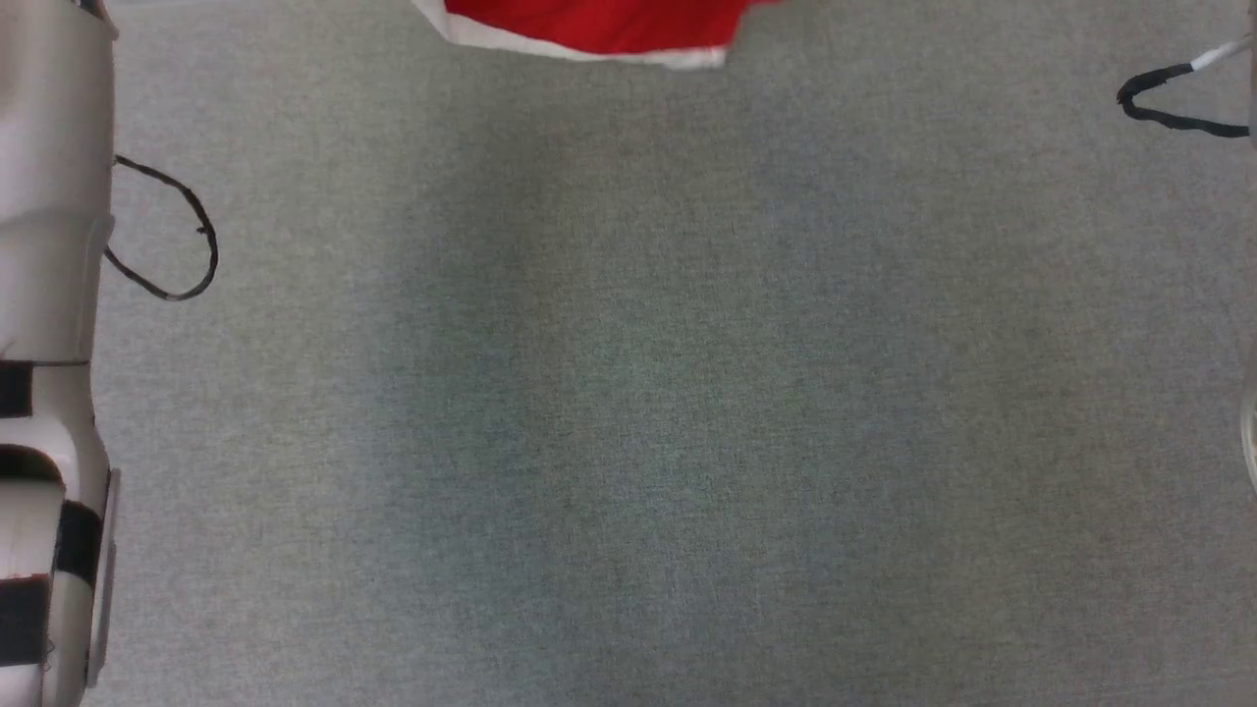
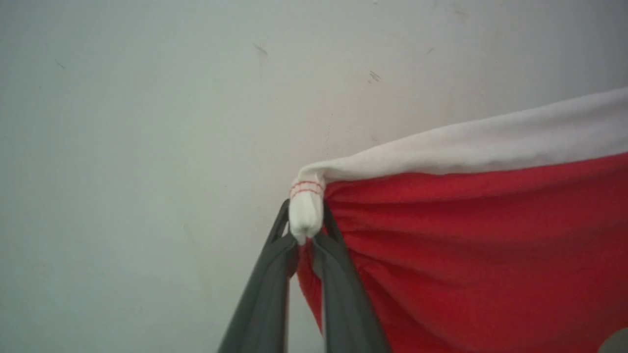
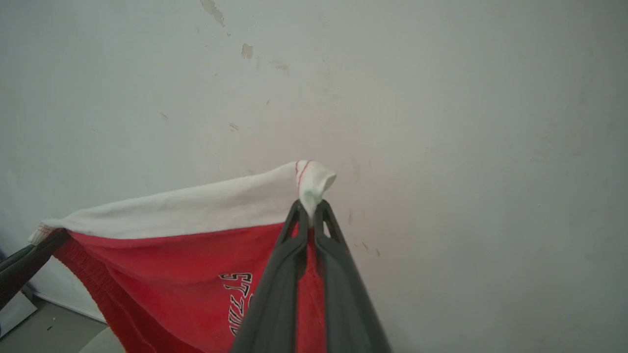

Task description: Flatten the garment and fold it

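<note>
Now the red shorts [image 2: 466, 255] hang stretched between both arms. The left gripper [image 2: 306, 234] pinches one end of the white band [image 3: 196, 211] and the right gripper [image 3: 309, 215] pinches the other, so the band runs straight across between them. Below lies a grey felted surface [image 1: 628, 412], with a scuffed pale wall [image 3: 441, 122] behind.

Garment [image 2: 466, 255] — bright red, w/ a white band running off from the tips of the left gripper [image 2: 305, 215]. Its fingers [image 2: 265, 294] are dark grey. The white corner betw. them has two thin red stitch lines. Right gripper [image 3: 309, 208]: same dark grey. Left of its fingers [image 3: 274, 294] the red bears black-and-white lettering. Wall [image 3: 466, 122] beyond the tips — pale grey, a few brownish flecks. Surface [image 1: 628, 393]: mottled grey-green. Forearm [image 1: 49, 245]: pale grey w/ black bands.
</note>
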